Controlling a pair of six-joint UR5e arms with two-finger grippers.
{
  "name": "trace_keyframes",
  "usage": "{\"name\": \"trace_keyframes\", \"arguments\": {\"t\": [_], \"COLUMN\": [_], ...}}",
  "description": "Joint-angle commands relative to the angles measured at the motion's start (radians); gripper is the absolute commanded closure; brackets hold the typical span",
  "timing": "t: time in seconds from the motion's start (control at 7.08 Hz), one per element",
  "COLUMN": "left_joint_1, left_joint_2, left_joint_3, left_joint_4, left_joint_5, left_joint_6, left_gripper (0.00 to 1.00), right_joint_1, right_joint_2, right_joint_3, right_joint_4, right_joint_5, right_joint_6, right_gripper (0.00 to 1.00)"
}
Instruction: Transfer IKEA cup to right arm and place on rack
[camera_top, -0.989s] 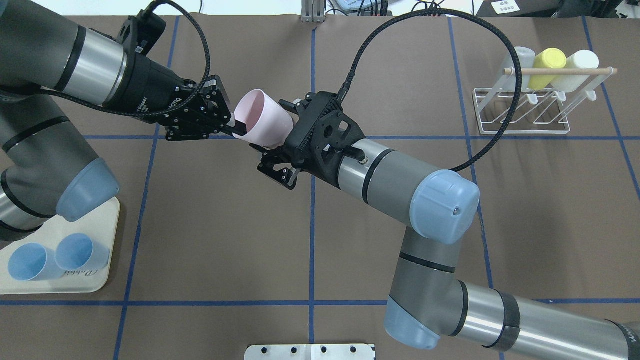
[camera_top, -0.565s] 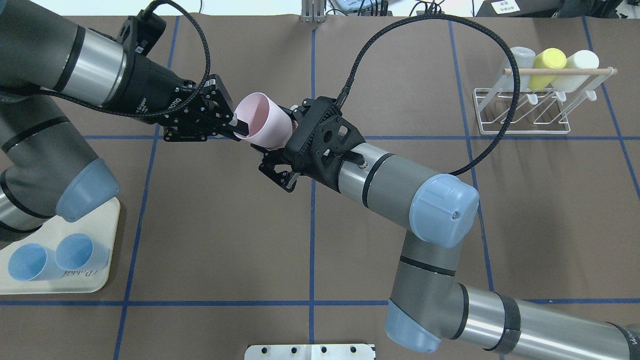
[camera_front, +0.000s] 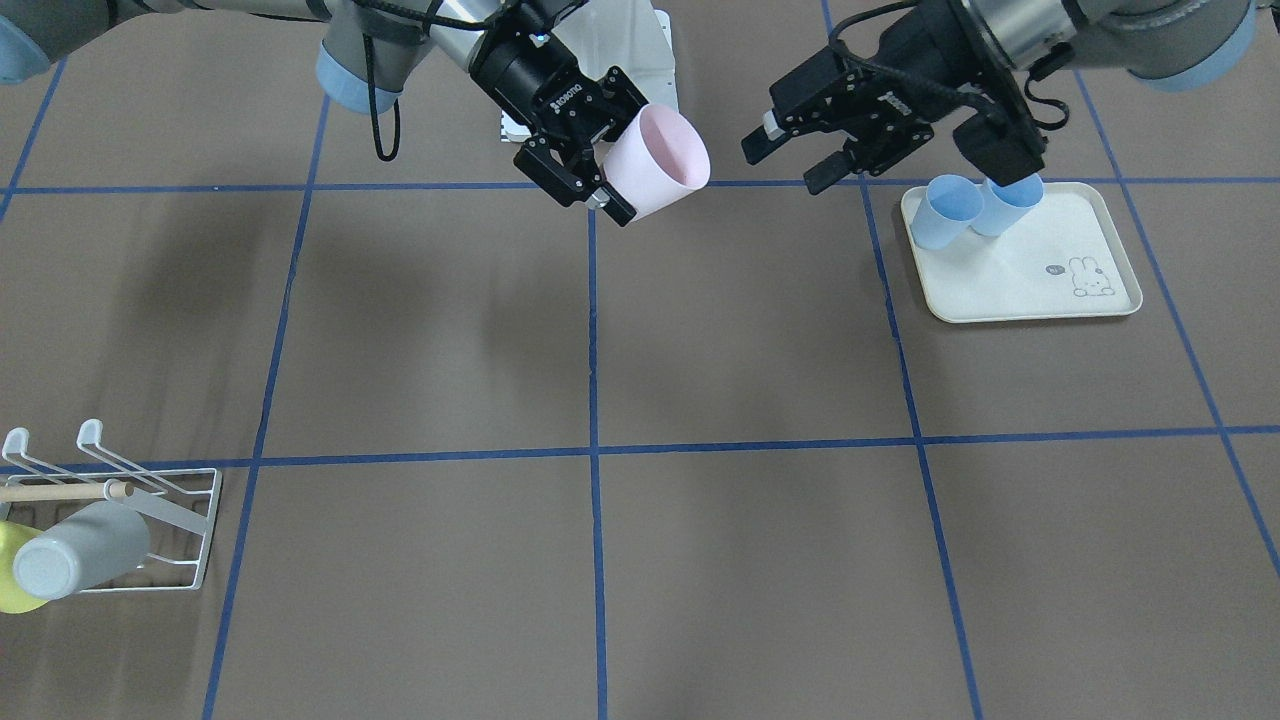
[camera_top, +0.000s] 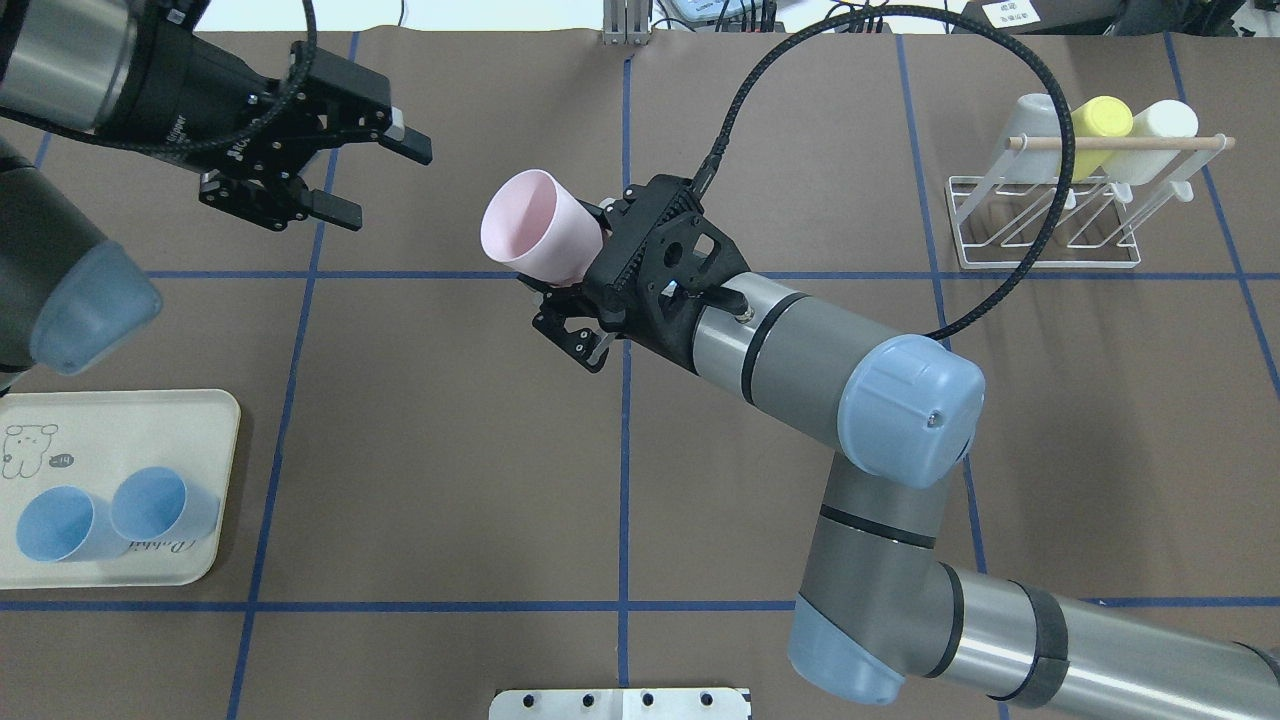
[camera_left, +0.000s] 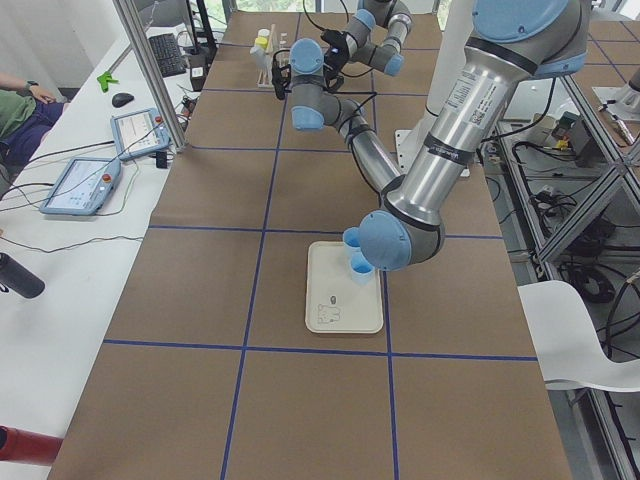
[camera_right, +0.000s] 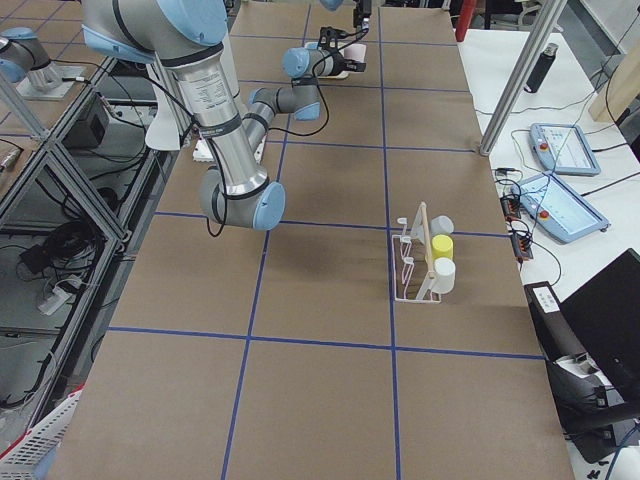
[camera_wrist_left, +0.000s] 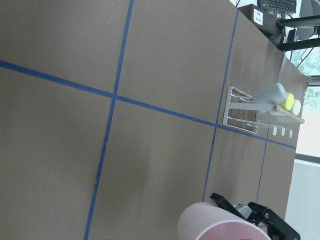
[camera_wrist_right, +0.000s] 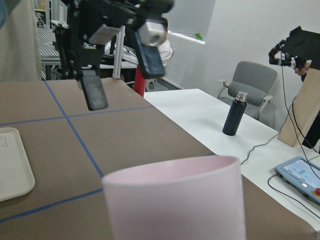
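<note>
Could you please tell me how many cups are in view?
6. The pink cup is in the right gripper; two blue cups stand on the tray; a grey cup, a yellow cup and a white cup hang on the rack. None seems hidden.

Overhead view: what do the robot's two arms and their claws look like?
The left arm and right arm are grey tubes with silver bands and pale blue joint caps. The left claw and right claw are black two-finger linkages with white lettering. A black braided cable loops to each wrist; the right wrist carries a black latticed bracket.
</note>
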Motion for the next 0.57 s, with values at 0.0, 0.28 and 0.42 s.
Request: {"name": "trace_keyframes", "arguments": {"t": [0.0,0.28,0.42], "left_joint_1": [-0.073,-0.166,-0.218], "left_joint_2": [0.132,0.262,0.316], "left_joint_3": [0.010,0.015,0.024], "left_joint_4": [0.033,0.154,0.195], "left_joint_5": [-0.011,-0.009,-0.008], "left_joint_6": [0.225,0.586,0.749], "left_gripper": [0.00,0.00,0.00], "right_joint_1": [0.075,0.253,0.367], "right_joint_2": [-0.004,-0.001,-0.011], "right_joint_3": [0.154,0.268,0.269], "right_joint_4": [-0.401,-0.803,-0.865], "right_joint_5": [0.005,0.209,0.353], "right_joint_6": [0.044,0.013,-0.101], "right_gripper": [0.67,0.72,0.71]}}
